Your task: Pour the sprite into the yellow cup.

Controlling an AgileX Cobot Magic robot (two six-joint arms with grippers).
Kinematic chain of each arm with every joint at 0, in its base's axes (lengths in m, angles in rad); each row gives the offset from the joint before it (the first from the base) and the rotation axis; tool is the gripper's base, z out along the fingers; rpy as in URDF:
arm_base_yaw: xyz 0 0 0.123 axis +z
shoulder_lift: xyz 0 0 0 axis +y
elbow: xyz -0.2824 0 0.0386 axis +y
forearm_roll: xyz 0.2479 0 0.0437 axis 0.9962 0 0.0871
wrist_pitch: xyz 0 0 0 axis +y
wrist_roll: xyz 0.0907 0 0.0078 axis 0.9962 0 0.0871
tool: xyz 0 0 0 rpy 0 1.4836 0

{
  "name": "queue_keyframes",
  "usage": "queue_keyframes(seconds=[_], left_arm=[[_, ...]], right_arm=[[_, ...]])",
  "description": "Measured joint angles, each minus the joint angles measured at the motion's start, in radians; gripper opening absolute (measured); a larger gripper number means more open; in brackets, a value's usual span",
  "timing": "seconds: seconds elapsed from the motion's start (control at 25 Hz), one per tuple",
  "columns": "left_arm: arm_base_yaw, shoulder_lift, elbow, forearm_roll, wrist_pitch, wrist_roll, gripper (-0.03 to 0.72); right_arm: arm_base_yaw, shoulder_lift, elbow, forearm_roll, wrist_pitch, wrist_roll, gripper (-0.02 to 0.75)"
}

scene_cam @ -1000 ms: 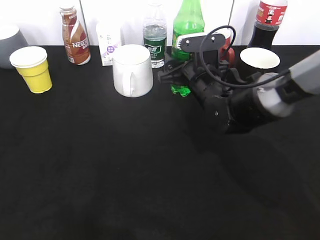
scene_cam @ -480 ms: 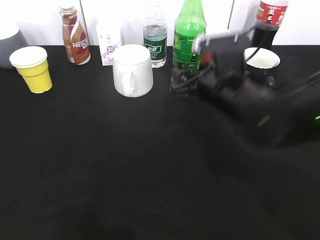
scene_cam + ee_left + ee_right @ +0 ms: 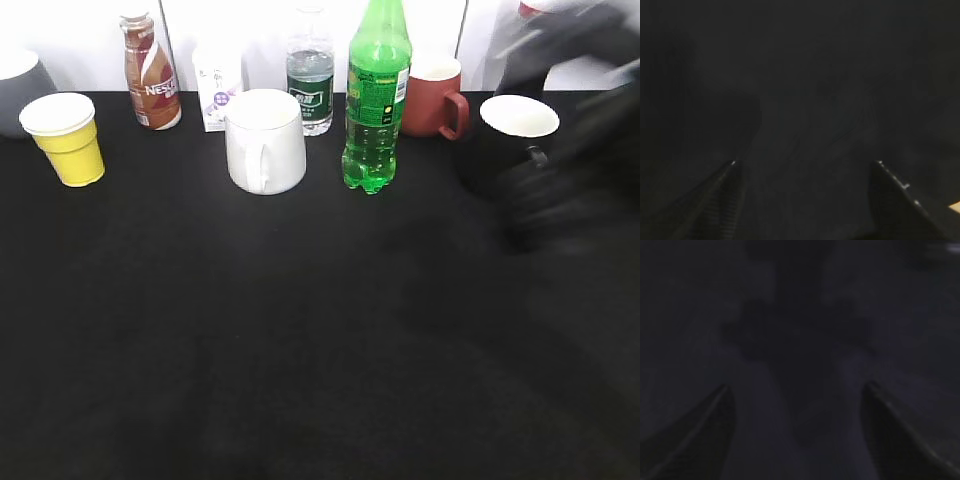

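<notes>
The sprite (image 3: 375, 95), a tall translucent green bottle with a green and yellow label, stands upright at the back middle of the black table. Nothing holds it. The yellow cup (image 3: 67, 139) stands upright at the far left. My right arm is a dark motion blur at the right edge (image 3: 570, 150), well clear of the bottle. In the right wrist view my right gripper (image 3: 795, 395) is open and empty over dark cloth. My left gripper (image 3: 805, 162) is open and empty over dark cloth and does not show in the exterior view.
A white mug (image 3: 265, 140) stands left of the sprite. A small clear bottle (image 3: 309, 72), a milk carton (image 3: 217, 85) and a Nescafe bottle (image 3: 150, 72) line the back. A red mug (image 3: 436, 97), a black cup (image 3: 515, 135) and a cola bottle stand at the right.
My right arm has let go of the sprite and pulled back fast to the right. The bottle now stands free and upright.
</notes>
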Motion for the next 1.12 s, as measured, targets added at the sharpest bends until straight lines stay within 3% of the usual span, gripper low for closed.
queue_keyframes(seconds=[0.16, 0.36, 0.48, 0.64, 0.8, 0.92, 1.0, 1.12], left_arm=[[0.0, -0.278, 0.012, 0.007, 0.003, 0.0, 0.585], [0.0, -0.584, 0.142, -0.005, 0.006, 0.011, 0.585], [0.0, -0.64, 0.208, 0.013, 0.005, 0.059, 0.585], [0.0, -0.64, 0.332, 0.046, -0.099, 0.062, 0.585], [0.0, -0.635, 0.353, 0.075, -0.148, 0.063, 0.586], [0.0, -0.63, 0.353, 0.075, -0.148, 0.063, 0.669], [0.0, -0.63, 0.353, 0.077, -0.148, 0.063, 0.68], [0.0, -0.63, 0.353, 0.078, -0.148, 0.063, 0.608]], right_arm=[[0.0, -0.328, 0.0, -0.008, 0.221, -0.011, 0.587], [0.0, -0.776, 0.184, 0.012, 0.275, -0.058, 0.587], [0.0, -0.98, 0.332, 0.019, 0.253, -0.149, 0.587], [0.0, -1.012, 0.473, 0.06, 0.165, -0.168, 0.587], [0.0, -1.012, 0.478, 0.074, 0.143, -0.175, 0.587], [0.0, -1.012, 0.478, 0.076, 0.141, -0.175, 0.662], [0.0, -1.012, 0.478, 0.078, 0.141, -0.175, 0.671], [0.0, -1.012, 0.478, 0.081, 0.141, -0.176, 0.634]])
